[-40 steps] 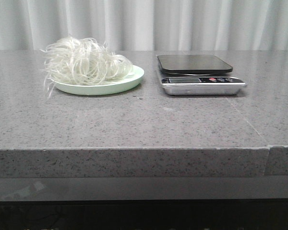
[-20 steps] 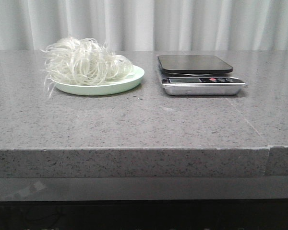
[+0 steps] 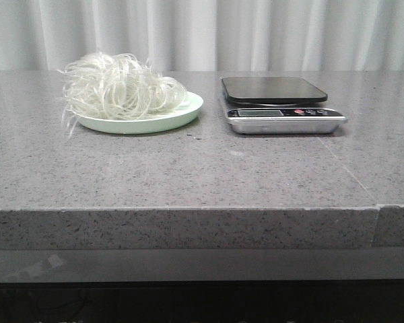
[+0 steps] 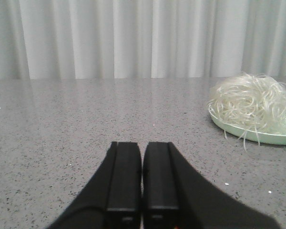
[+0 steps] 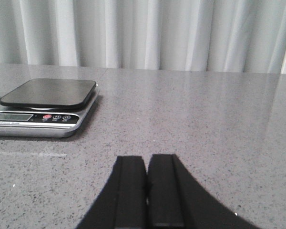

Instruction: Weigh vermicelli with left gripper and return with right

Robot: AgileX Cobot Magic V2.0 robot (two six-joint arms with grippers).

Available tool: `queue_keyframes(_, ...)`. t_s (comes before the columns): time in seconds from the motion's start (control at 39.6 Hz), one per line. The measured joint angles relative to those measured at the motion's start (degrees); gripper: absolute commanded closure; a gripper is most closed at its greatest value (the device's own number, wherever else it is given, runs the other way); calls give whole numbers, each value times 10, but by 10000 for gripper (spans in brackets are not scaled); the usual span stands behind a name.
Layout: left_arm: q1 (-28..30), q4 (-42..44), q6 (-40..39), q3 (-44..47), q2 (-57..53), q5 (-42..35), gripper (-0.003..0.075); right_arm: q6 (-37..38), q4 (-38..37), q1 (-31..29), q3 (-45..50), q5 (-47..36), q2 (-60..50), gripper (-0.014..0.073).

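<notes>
The vermicelli [image 4: 253,104] is heaped on its pale green plate [image 4: 276,138], ahead of the left fingers [image 4: 142,179], which, like the right fingers [image 5: 147,191] near the bare scale [image 5: 43,107], are pressed together above the worktop [image 3: 188,175], nothing being gripped yet.

We see a grey speckled tabletop [image 3: 188,175] carrying a pale green plate [image 3: 178,116] toward the left and, apart from it on the right, a kitchen scale [image 3: 283,106] with a dark platform and silver front, before pale pleated curtains [image 3: 256,33].
</notes>
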Motion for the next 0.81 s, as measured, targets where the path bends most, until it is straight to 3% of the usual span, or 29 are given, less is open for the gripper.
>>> queue_keyframes(0.81,0,0,0,0,0,0,565,0,0,0,0,-22,0,435)
